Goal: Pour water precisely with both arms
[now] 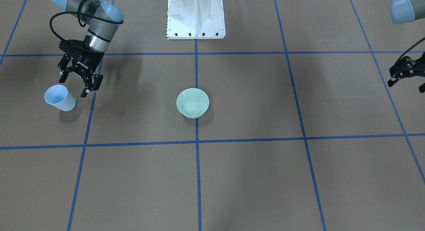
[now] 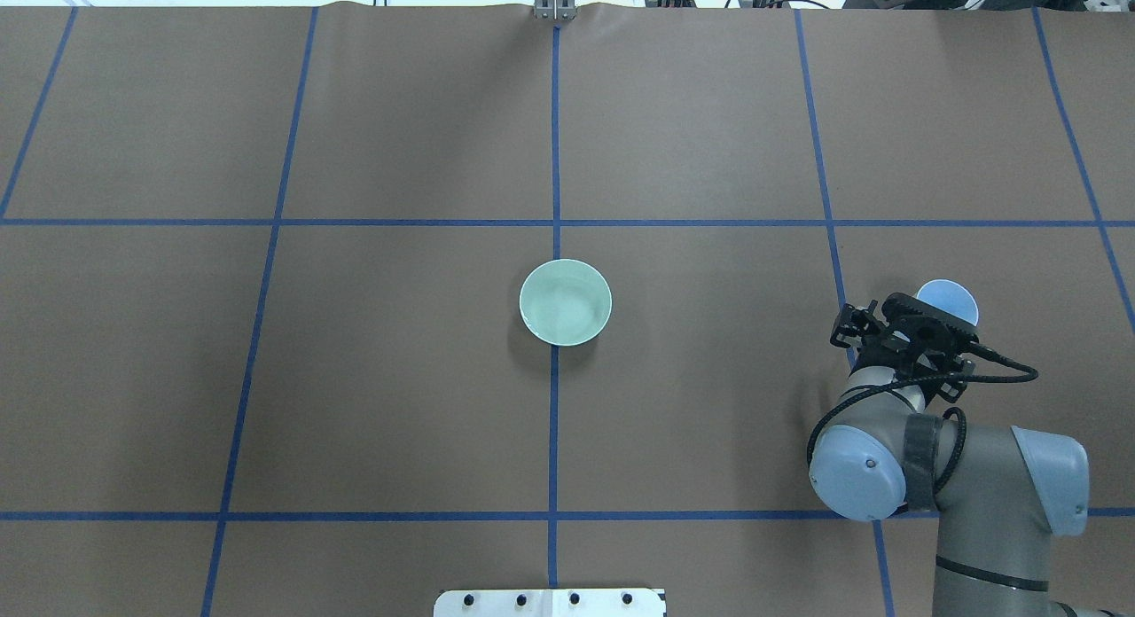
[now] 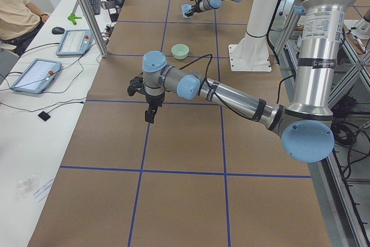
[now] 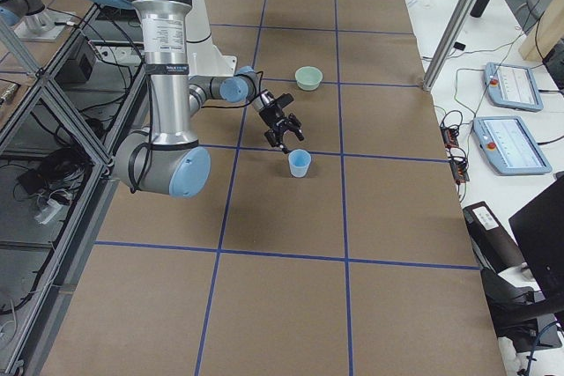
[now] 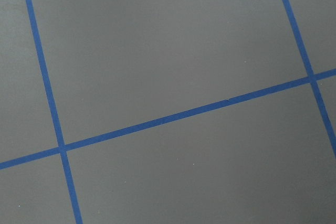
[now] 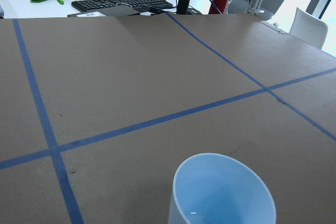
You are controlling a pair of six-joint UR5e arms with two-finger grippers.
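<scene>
Step in hand: taking up the paper cup (image 1: 60,98).
- Right pincer (image 1: 75,84): spread wide, empty, just beside the cup.
- Water (image 6: 193,213): faint glint inside the cup, upright on the bench (image 1: 252,178).
- Left pincer (image 1: 406,85): parted, empty, well apart.
- Handling: straddle squarely, close gently, lift level.

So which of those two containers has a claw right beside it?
The light-blue cup, standing just beside the right gripper, whose fingers are open and not gripping it. The pale green bowl sits alone mid-table.
</scene>
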